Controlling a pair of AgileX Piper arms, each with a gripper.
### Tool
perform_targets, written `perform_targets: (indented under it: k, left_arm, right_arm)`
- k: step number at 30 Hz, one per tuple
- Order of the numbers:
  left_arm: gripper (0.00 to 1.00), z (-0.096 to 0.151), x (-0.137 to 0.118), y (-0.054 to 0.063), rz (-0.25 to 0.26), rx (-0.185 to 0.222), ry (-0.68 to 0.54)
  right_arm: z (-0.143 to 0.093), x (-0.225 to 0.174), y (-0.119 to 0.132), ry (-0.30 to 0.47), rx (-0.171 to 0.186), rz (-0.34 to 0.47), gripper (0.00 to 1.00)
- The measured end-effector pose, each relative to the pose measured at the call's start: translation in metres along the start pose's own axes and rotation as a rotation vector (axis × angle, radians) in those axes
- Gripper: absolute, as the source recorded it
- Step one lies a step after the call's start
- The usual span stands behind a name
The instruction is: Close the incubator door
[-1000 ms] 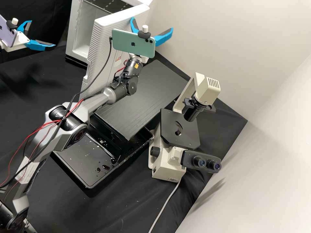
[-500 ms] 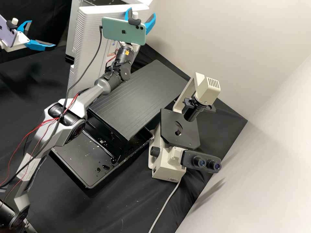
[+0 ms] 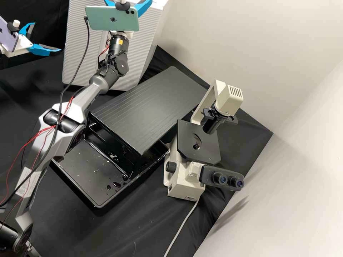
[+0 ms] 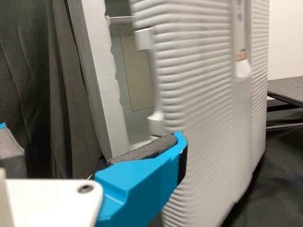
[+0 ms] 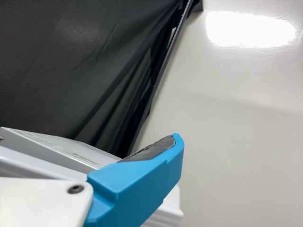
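Note:
My right gripper (image 3: pixel 128 1) stands open at the top of the high view, over the upper part of the ribbed white incubator door (image 3: pixel 141 46). Whether it touches the door is hidden. In the right wrist view the right gripper (image 5: pixel 90 137) has a pale edge beneath its finger. At the high view's left edge my left gripper (image 3: pixel 47 36) is open and apart from the door. The left wrist view has the left gripper (image 4: pixel 90 137) before the door (image 4: pixel 203 118), which stands ajar, a gap showing the incubator's inside (image 4: pixel 137 71) beside the body wall (image 4: pixel 97 71).
A black ridged platform (image 3: pixel 150 107) stands in front of the incubator, above a wet black tray (image 3: pixel 76 182). To its right is a cream microscope (image 3: pixel 194 171) with a cable. The pale wall (image 3: pixel 278 171) bounds the right side.
The right arm has moved left and farther back, its gripper still open. The incubator door has swung left toward the body, covering the inside in the high view. The left arm has stayed put.

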Motion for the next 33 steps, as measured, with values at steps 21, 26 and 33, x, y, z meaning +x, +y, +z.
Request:
perform_targets:
  k: [21, 26, 33]
  left_arm:
    - [1.0, 0.0, 0.0, 0.0, 0.0, 0.0, 0.0]
    - [1.0, 0.0, 0.0, 0.0, 0.0, 0.0, 0.0]
    - [1.0, 0.0, 0.0, 0.0, 0.0, 0.0, 0.0]
  right_arm:
    - [0.006, -0.018, -0.018, -0.098, -0.028, 0.068, 1.0]
    - [-0.002, -0.023, -0.018, -0.058, -0.055, 0.135, 1.0]
    - [-0.005, -0.029, -0.02, -0.013, -0.008, 0.16, 1.0]
